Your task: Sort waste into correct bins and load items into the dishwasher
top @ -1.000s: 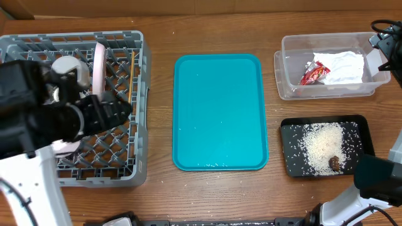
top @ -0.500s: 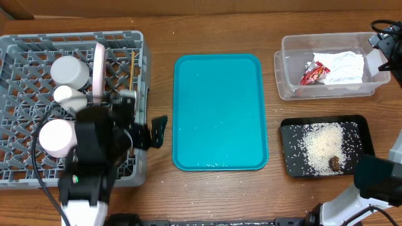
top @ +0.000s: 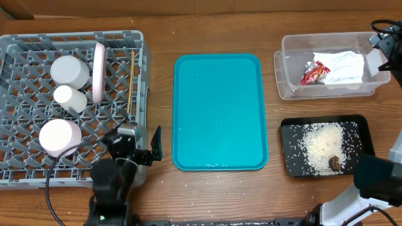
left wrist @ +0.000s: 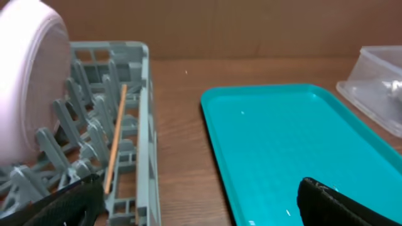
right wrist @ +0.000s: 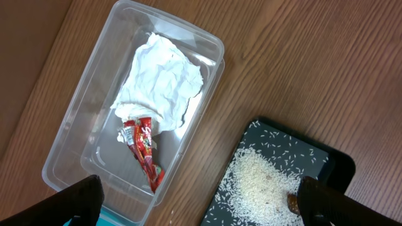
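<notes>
The grey dish rack (top: 75, 36) holds a white cup (top: 69, 71), two small bowls (top: 69, 98) (top: 59, 137), a plate (top: 98, 71) standing on edge and the chopsticks (top: 130, 81). My left gripper (top: 139, 147) is open and empty, straddling the rack's front right corner (left wrist: 143, 125), with the chopsticks (left wrist: 116, 135) and plate (left wrist: 31, 81) ahead. The clear tub (top: 286, 85) holds the red-and-white wrapper (right wrist: 143, 147) and napkin (right wrist: 160, 85). The black tray (top: 292, 132) holds rice (right wrist: 257, 179) and a brown lump (top: 335, 163). My right gripper (right wrist: 201, 207) is open and empty, high above both bins.
A flat teal tray (top: 220, 113) lies bare in the middle of the wooden table, between the rack and the bins. It also shows in the left wrist view (left wrist: 295, 138). The right arm's body sits at the right edge of the overhead view.
My left arm has come down from over the rack to its front right corner. The cup and both bowls are uncovered. The right arm has not moved.
</notes>
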